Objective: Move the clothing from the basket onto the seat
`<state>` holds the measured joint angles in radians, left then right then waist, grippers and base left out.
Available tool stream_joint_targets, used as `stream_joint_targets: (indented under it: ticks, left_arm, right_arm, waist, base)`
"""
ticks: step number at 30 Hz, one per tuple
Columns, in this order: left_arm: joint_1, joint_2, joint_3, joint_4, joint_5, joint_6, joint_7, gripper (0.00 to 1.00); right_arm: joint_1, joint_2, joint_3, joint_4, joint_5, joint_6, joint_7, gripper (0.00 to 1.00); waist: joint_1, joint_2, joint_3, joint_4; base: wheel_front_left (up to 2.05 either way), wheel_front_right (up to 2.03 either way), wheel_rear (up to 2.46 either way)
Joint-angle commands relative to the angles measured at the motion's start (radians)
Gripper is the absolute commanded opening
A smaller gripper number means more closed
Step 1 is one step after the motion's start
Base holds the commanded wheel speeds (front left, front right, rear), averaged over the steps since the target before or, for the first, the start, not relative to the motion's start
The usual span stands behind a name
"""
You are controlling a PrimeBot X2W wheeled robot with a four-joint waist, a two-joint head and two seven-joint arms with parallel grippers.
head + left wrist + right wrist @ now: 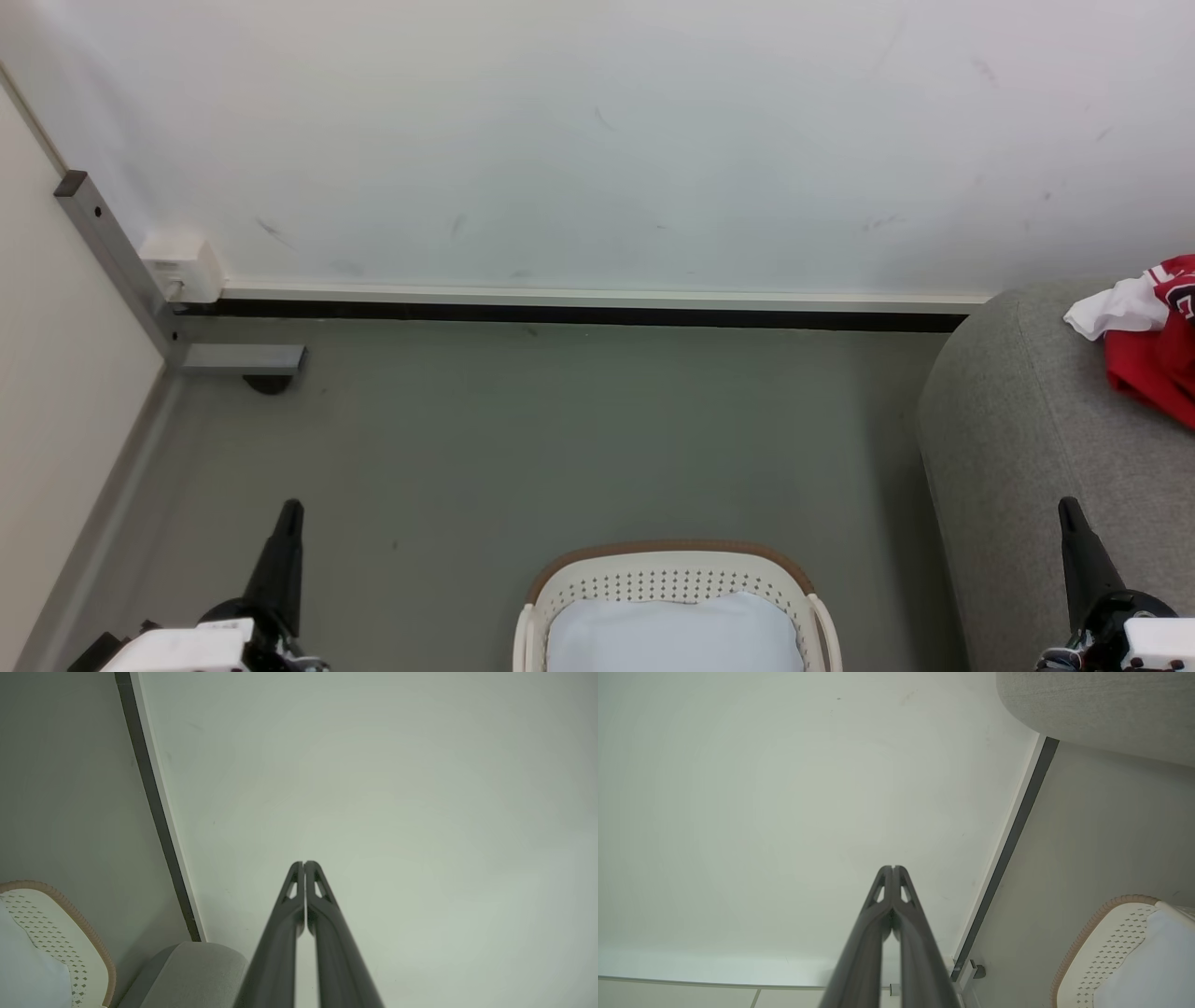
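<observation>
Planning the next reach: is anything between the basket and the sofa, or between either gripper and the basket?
Nothing visible does. Bare floor lies between the basket and the sofa, and between the left gripper and the basket. The right gripper shows against the sofa's near edge. Red and white clothing already lies on the sofa.

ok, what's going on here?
Nothing is being handled right now. The left claw and right claw are both shut and empty, either side of the basket. The red and white clothing lies on the grey sofa; the visible part of the basket holds a pale liner cloth.
</observation>
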<state>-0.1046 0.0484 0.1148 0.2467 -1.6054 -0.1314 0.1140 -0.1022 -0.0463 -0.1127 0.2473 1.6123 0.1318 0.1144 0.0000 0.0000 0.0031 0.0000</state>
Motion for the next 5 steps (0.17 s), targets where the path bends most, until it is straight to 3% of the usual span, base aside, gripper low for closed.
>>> stream_joint_targets:
  ticks: [1, 5]
  left_arm:
    - [-0.009, 0.002, 0.002, -0.003, -0.014, -0.001, 0.004, 0.0]
    - [-0.009, 0.002, 0.002, -0.003, -0.014, -0.001, 0.004, 0.0]
  right_arm:
    - [-0.013, -0.008, -0.003, -0.006, 0.001, -0.002, 0.003, 0.0]
    - [-0.013, -0.008, -0.003, -0.006, 0.001, -0.002, 0.003, 0.0]
  waist:
    - [0.0, 0.0, 0.0, 0.0]
    - [0.0, 0.0, 0.0, 0.0]
  base:
    - [0.0, 0.0, 0.0]
    - [0.0, 0.0, 0.0]
